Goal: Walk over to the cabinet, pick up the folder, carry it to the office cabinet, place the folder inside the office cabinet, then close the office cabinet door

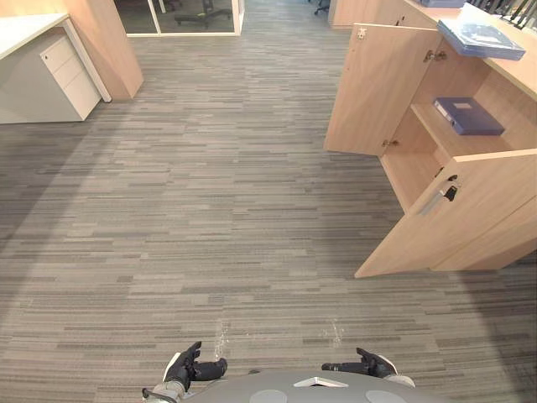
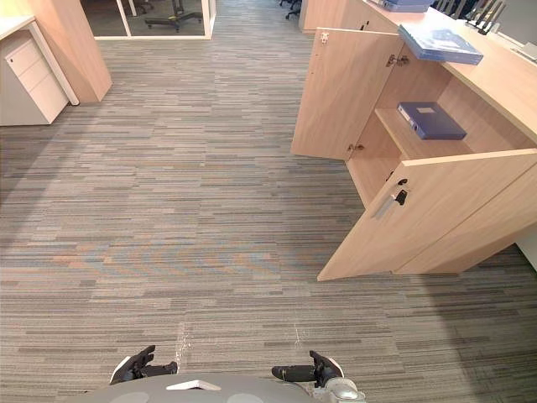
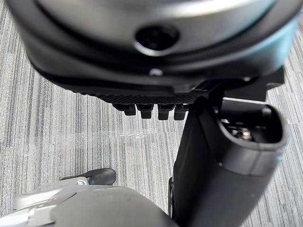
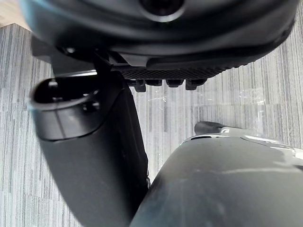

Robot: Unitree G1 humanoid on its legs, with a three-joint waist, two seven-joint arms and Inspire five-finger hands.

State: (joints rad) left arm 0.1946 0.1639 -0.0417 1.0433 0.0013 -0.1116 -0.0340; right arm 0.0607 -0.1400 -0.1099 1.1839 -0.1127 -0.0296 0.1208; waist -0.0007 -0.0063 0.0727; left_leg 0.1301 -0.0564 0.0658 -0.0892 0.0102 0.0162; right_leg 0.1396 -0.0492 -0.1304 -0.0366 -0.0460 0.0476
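Note:
A wooden office cabinet stands at the right with both doors swung out, the far door [image 1: 377, 88] and the near door [image 1: 453, 214] with its metal handle [image 1: 438, 199]. On the cabinet's top lies a light blue folder [image 1: 481, 38]. A dark blue folder [image 1: 468, 116] rests flat on the inner shelf. My left hand [image 1: 186, 366] and right hand [image 1: 369, 365] hang low by my body, far from the cabinet, both open and holding nothing. The wrist views show each hand, left [image 3: 227, 165] and right [image 4: 90, 156], over bare carpet.
Grey striped carpet [image 1: 210, 210] spreads between me and the cabinet. A white drawer unit [image 1: 63, 75] under a desk stands at the far left beside a wooden partition [image 1: 109, 42]. A glass wall with an office chair behind it [image 1: 180, 13] is at the back.

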